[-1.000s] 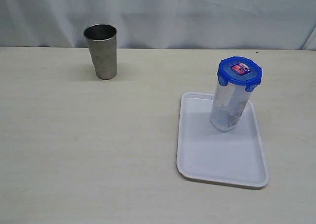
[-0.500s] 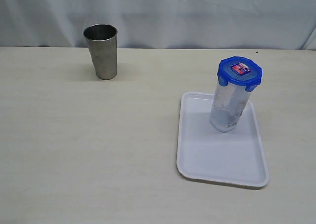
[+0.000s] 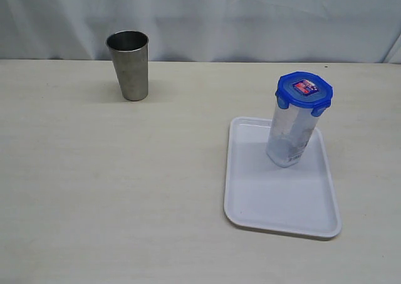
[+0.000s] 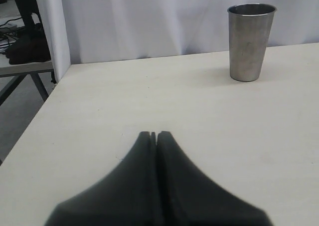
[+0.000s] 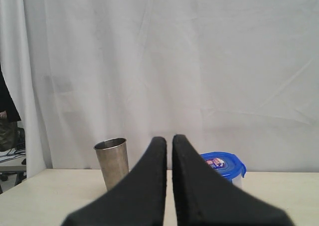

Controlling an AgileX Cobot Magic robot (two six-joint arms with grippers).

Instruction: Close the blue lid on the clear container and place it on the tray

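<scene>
Smooth steel tumbler (image 3: 128,64) stands at left near the pale counter's (image 3: 125,190) back edge, open surface all around; at right, a flat white round-cornered tray (image 3: 282,202) carries the upright clear container (image 3: 289,140), octagonal blue lid (image 3: 304,88) on top; left fingers (image 4: 144,151) and right fingers (image 5: 157,166) closed together, holding nothing.

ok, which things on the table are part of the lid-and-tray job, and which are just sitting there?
Job: small blue octagonal plastic lid; tall clear plastic container; flat white rectangular plastic tray.
Lying about: tapered steel tumbler.
</scene>
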